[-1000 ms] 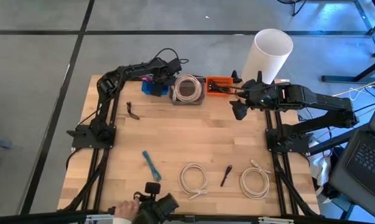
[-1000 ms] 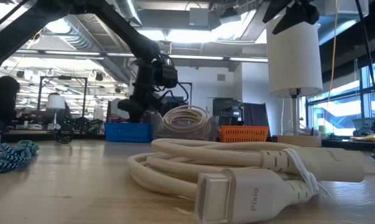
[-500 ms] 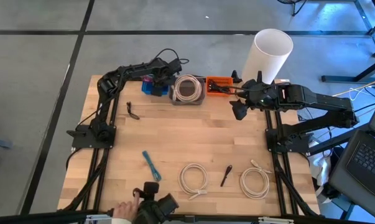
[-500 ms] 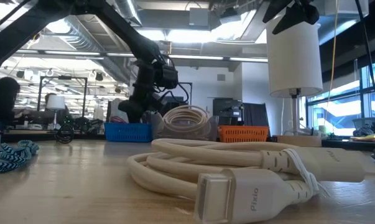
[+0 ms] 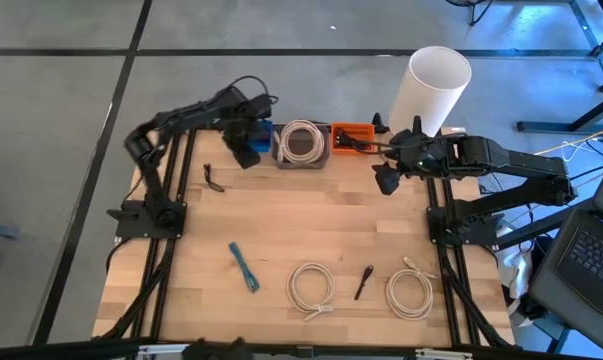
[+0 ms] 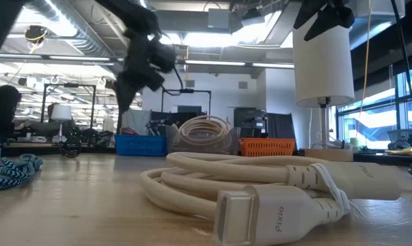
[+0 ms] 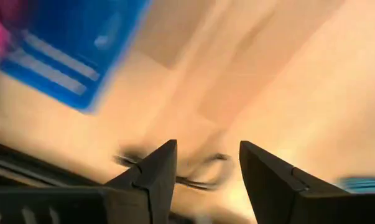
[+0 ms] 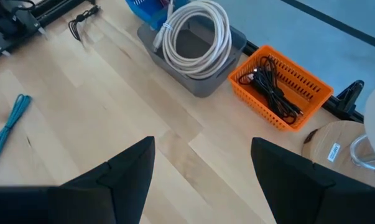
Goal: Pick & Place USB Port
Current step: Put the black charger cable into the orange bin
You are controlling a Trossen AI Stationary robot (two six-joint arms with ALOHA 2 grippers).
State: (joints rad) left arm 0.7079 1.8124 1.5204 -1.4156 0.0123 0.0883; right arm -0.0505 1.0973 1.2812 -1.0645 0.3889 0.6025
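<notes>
Left gripper (image 5: pixel 246 155) hangs beside blue bin (image 5: pixel 261 136) (jaws apart).

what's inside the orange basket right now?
The orange basket holds a tangle of black cable, lying loose on its floor. Whatever lies beneath the tangle is covered, and no connector type can be made out. Neither gripper is over it.

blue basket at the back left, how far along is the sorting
Looks partly done: something pink lies in the blue basket, white cable in the grey bin, black cable in the orange basket.
In hand: nothing. The left gripper, open and empty, hangs beside the blue basket; the right gripper waits open.
Left: blue cable, two white coils and black cable.
</notes>
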